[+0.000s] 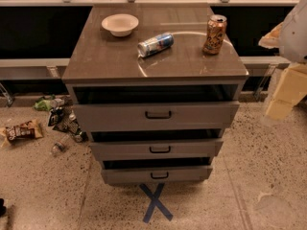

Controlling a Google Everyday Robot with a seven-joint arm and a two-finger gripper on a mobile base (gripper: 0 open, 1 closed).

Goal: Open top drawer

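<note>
We find the gripper [286, 92] at the right edge of the view, a pale cream, blocky shape beside the cabinet's right side, and it is open. It holds nothing that we can see. The top drawer [120, 115] sits left of the gripper, near but not touching, and its handle [158, 114] is well apart, further left and a little lower.

We judge the task partly done. The drawer front stands forward of the cabinet top [105, 61], with a dark gap showing above it, but only a shallow strip of the inside is exposed. What seems left is a longer pull, and the gripper is not at the handle.

The drawer front is a flat, matte grey panel; the handle is a small black bar. The two drawers below it are narrower and also stand slightly out. On the smooth grey-brown top, up and left of the gripper, are a round pale bowl [120, 24], a shiny can lying on its side [155, 44] and an upright orange can [215, 34].
</note>
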